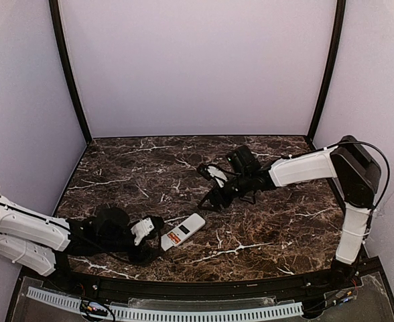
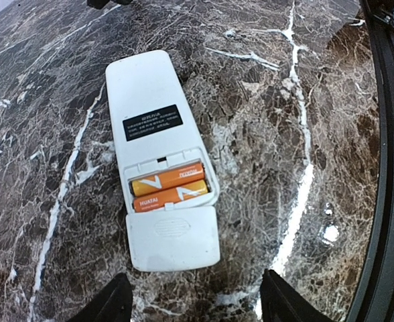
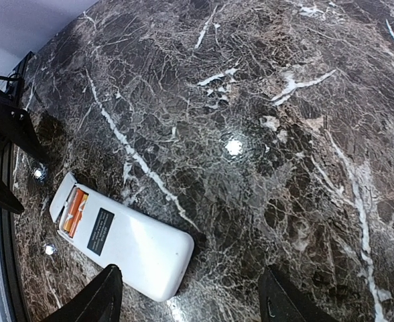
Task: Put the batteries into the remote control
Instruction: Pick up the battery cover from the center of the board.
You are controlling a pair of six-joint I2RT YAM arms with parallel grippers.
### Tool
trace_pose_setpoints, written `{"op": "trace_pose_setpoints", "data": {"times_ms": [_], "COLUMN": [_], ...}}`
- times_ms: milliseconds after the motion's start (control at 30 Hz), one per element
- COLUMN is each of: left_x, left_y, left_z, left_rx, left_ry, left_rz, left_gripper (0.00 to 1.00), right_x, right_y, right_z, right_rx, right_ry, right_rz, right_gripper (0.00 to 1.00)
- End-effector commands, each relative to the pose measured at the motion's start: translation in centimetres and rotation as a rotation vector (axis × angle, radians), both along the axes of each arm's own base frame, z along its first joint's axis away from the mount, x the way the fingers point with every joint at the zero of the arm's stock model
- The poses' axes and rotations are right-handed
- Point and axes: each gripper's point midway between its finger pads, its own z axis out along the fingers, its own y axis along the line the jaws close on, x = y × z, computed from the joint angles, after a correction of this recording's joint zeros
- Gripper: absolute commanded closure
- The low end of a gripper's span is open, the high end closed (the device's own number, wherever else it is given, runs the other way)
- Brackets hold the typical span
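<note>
Plainly both batteries lie side by side in the recess of the remote, which rests back-up near the worktop's near edge, left of centre. The cover sits against the remote's end, not over the cells. The left gripper hovers just beside that end, jaws apart and empty. The right gripper hangs nearer the middle, likewise parted, holding nothing. Loading looks done. Next, I judge, the cover needs sliding shut with the remote braced against skidding.
</note>
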Motion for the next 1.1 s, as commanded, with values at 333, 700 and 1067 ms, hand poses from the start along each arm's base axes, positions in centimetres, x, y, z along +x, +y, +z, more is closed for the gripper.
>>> {"op": "trace_pose_setpoints", "data": {"times_ms": [333, 700, 1067], "left_x": [1.1, 1.5, 1.9], "left_y": [-1.9, -2.3, -2.0], "left_z": [-1.6, -2.2, -1.5], "left_rx": [0.051, 0.052, 0.008], "left_ry": [-0.107, -0.07, -0.016], "left_rz": [-0.089, -0.053, 0.046], "left_gripper": [0.31, 0.4, 0.27], "right_x": [-0.8, -1.4, -1.8], "right_y": [0.7, 0.5, 0.4], "right_z": [-3.0, -3.7, -4.0], "right_rx": [-0.03, -0.038, -0.053], "right_ry": [0.121, 0.145, 0.155], "right_rz": [0.04, 0.05, 0.029], "right_gripper": [0.3, 0.29, 0.28]}}
